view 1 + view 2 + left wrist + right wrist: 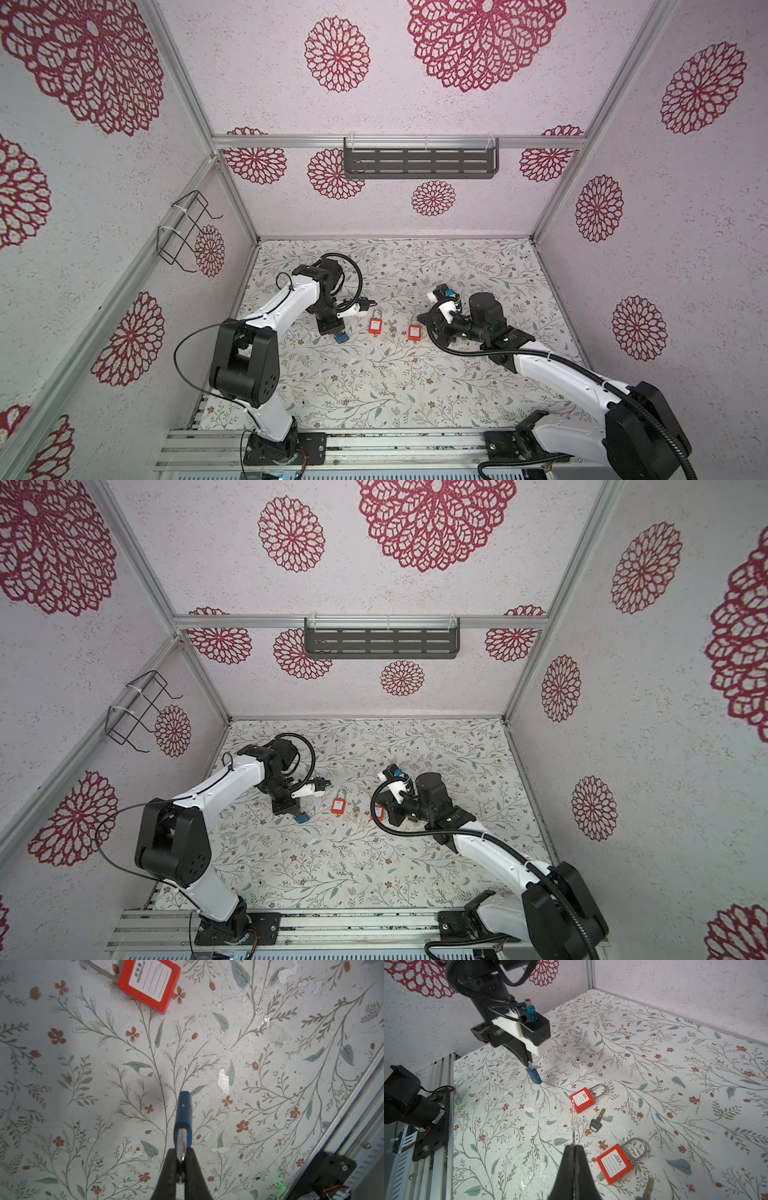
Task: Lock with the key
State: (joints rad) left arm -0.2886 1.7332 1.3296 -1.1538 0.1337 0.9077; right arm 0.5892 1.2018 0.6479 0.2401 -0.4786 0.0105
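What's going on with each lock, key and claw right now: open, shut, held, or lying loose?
Left gripper: shut on the blue padlock by its shackle.
Blue padlock: held up; locked or not, cannot tell.
Right gripper: shut on a thin metal blade, likely a key.
Left red padlock: lying flat, shackle closed.
Right red padlock: lying flat, shackle closed.
Loose key: lying between the red padlocks.
Second loose key: lying flat.

Bright even light, soft faint shadows, wide-angle edge distortion, mostly sharp
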